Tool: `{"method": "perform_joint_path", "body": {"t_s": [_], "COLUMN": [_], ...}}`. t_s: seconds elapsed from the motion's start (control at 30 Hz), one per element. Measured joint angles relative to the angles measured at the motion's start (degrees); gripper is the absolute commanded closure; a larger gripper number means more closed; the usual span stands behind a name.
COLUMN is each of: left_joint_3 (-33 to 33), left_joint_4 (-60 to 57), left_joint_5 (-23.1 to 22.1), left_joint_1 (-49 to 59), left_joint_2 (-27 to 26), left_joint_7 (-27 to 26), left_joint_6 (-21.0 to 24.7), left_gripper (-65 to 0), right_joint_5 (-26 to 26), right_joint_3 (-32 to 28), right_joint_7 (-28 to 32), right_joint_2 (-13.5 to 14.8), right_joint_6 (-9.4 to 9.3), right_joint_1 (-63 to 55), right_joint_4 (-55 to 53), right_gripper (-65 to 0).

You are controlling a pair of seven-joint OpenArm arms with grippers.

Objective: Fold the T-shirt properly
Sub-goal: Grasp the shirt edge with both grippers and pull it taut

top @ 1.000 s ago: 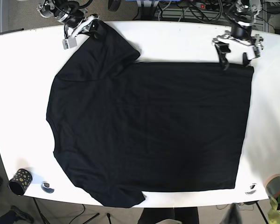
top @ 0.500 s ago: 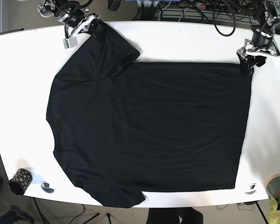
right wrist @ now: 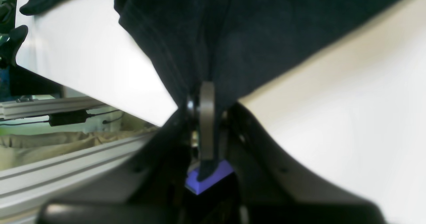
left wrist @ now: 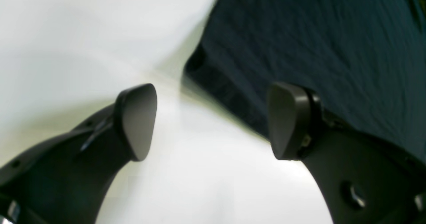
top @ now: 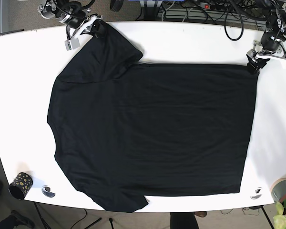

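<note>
Clearly the risk lies in the mismatch between the two arms — the right gripper (right wrist: 206, 117) is pinched tight on the sleeve of the T-shirt (top: 152, 129), while the left gripper (left wrist: 213, 120) stands wide at the hem corner with nothing between its pads. If the right arm lifts or drags before the left has a hold, the cloth would likely skew and bunch toward one side. The left jaws also straddle the cloth's edge — one pad over bare table (top: 190, 45), one over fabric — so closing from here could catch only a thin lip that slips free. The shirt itself is black, spread nearly flat across the white table, with a few soft wrinkles and one sleeve angled to the far corner.
</note>
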Motion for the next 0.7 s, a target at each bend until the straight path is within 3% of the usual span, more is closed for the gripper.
{"method": "perform_joint_path", "body": {"t_s": [0.27,0.33,0.6,0.7], "left_joint_3": [0.00,0.92,4.37,4.24], "left_joint_4": [-4.66,-5.27,-5.92,-6.14], "left_joint_5": [-0.46,-0.50,-0.31,-0.20], "left_joint_1": [-4.68,-5.14,-6.78,-6.29], "left_joint_2": [-1.03,-1.86,-2.34,-2.49], "left_joint_7": [0.98,1.60,3.19,3.19], "left_joint_6": [-0.50,-0.48,-0.33,-0.15], "left_gripper": [-44.4,-39.7,-11.0,-3.8], "right_joint_5": [-0.02,-0.09,-0.22,-0.22], "right_joint_3": [0.07,0.04,0.04,0.13], "right_joint_7": [-0.42,-0.42,-0.42,-0.42], "right_joint_2": [-0.02,0.00,0.00,0.02], "right_joint_6": [0.00,0.00,0.00,0.00], "right_joint_1": [0.59,0.72,0.79,0.85], "right_joint_4": [-0.02,-0.02,-0.02,-0.02], "right_gripper": [0.0,0.0,0.0,0.0]}}
